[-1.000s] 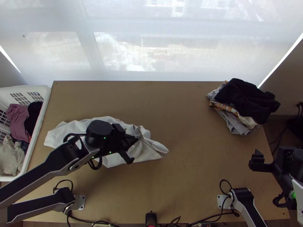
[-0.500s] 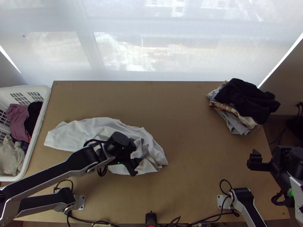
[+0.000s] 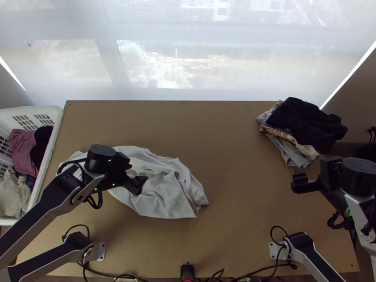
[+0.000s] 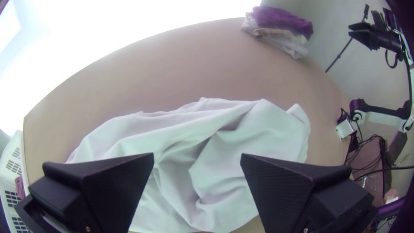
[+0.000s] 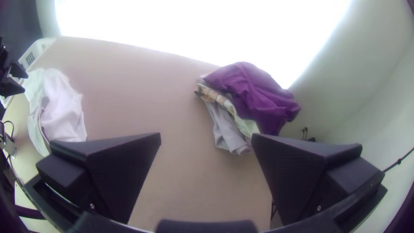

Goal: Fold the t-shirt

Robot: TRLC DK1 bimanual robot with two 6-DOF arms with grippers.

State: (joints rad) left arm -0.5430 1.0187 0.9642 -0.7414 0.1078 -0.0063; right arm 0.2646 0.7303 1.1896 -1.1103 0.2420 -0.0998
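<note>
The white t-shirt (image 3: 162, 192) lies crumpled, with loose folds, on the left half of the table. Over its left part hangs my left gripper (image 3: 135, 175), its fingers apart. In the left wrist view that gripper (image 4: 197, 166) stands open above the wrinkled shirt (image 4: 224, 151), no cloth between its fingers. My right gripper (image 3: 301, 176) is over the table's right side, well away from the shirt. The right wrist view has this gripper (image 5: 207, 146) open and empty, with the shirt (image 5: 62, 105) far off.
A pile of folded clothes (image 3: 305, 129) with a dark piece on top sits at the table's back right. A white laundry basket (image 3: 52, 136) holding clothes stands against the left edge. Cables (image 3: 225, 278) run along the near edge of the table (image 3: 235, 225).
My left gripper has moved left across the shirt, uncovering its right part, whose lower edge now lies nearer the front. The right gripper has shifted inward and up the picture.
</note>
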